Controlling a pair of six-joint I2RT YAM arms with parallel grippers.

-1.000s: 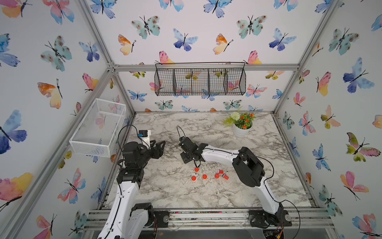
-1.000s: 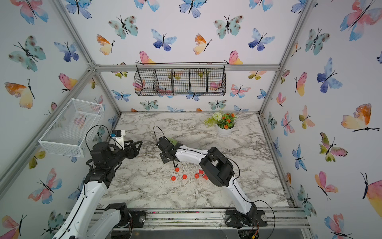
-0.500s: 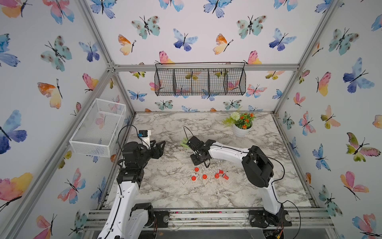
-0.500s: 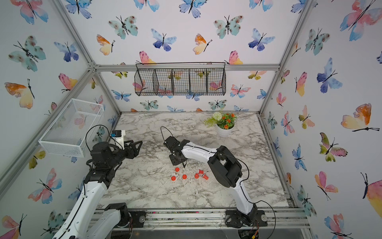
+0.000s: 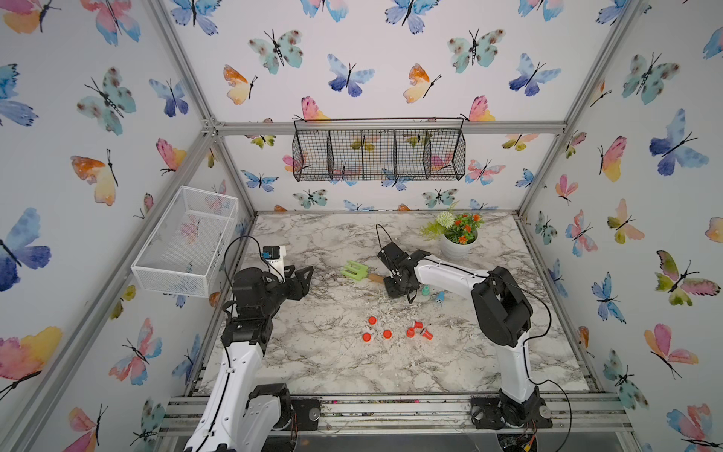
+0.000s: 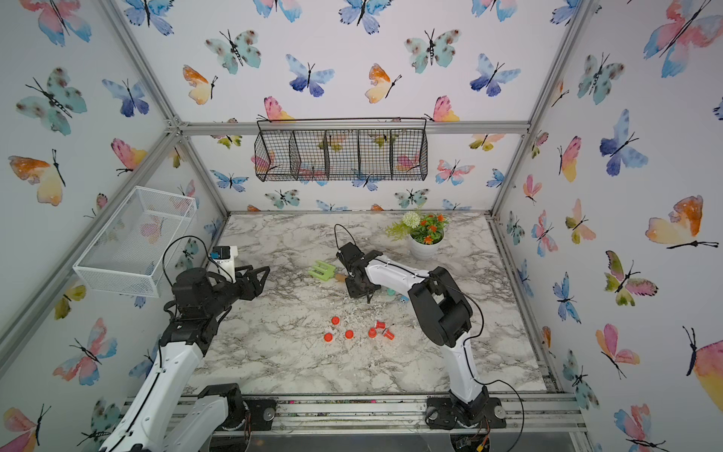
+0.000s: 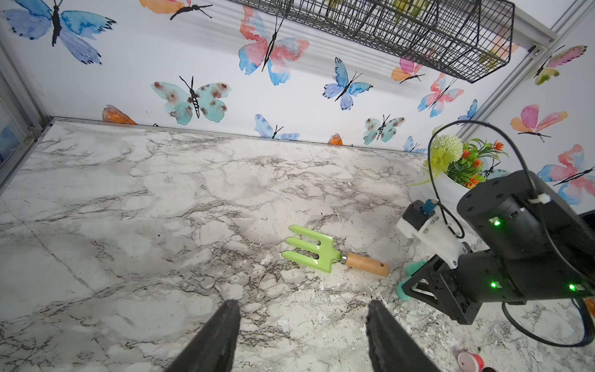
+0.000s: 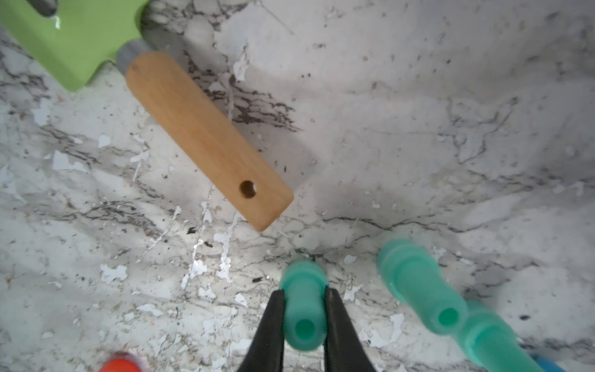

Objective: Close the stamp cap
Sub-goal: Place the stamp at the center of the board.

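While the left gripper (image 5: 303, 280) hangs over the left side of the marble table (image 5: 332, 371) with its jaws apart and nothing between them, the right gripper (image 8: 305, 291) is clamped on a teal stamp piece (image 8: 303, 309). One black finger (image 8: 270, 328) presses each side of its narrow barrel. Whether this piece is the cap or the stamp body cannot be told. It is held low over the middle of the table, near the wooden handle end of a green garden fork (image 5: 354, 271) that lies flat on the marble. A second teal piece (image 8: 415, 283) lies on the table just beside the held one, not touching it. In both top views a loose group of red pieces (image 5: 387, 334) lies nearer the front edge, apart from both grippers. A white flower pot (image 5: 455, 248) stands toward the back right of the table.
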